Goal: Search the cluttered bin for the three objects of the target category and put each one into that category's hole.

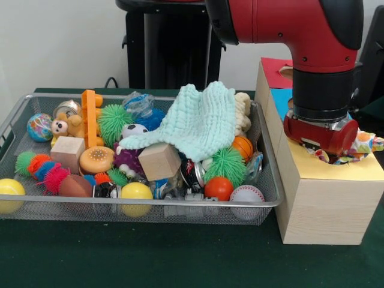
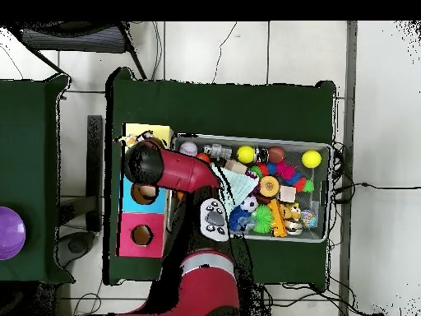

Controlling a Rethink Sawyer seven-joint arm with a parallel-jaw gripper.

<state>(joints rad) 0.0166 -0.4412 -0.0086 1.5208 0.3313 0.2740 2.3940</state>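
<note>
My arm (image 1: 288, 24), red and black, comes down from above and ends over the yellow top of the wooden box (image 1: 324, 204), which stands on the dark green counter (image 1: 150, 258) just beside the right end of the cluttered bin (image 1: 138, 207) in the front view. The bin is a wide, shallow basket of silver wire mesh packed with toys. Inside it, a mint green waffle-knit cloth (image 1: 201, 123) is draped over the pile toward the box end; a plain wooden cube (image 1: 159, 161) lies tilted just under the cloth's lower edge, and a second wooden cube (image 1: 67, 153) sits farther from the box. Two yellow balls lie along the bin's front wall, one (image 1: 137, 192) of them near the first cube; an orange ball (image 1: 219, 188) and a white baseball (image 1: 246, 194) lie at the corner nearest the box. My hand (image 1: 329, 157) is lowered onto the yellow section of the box, where the hole is; the hole is covered by my wrist in both views. A polka-dot cloth (image 1: 366, 143) bunches out from under my hand on the side away from the bin, with its printed edge also showing below the wrist. I cannot tell whether my hand is apart or clamped on the cloth.
</note>
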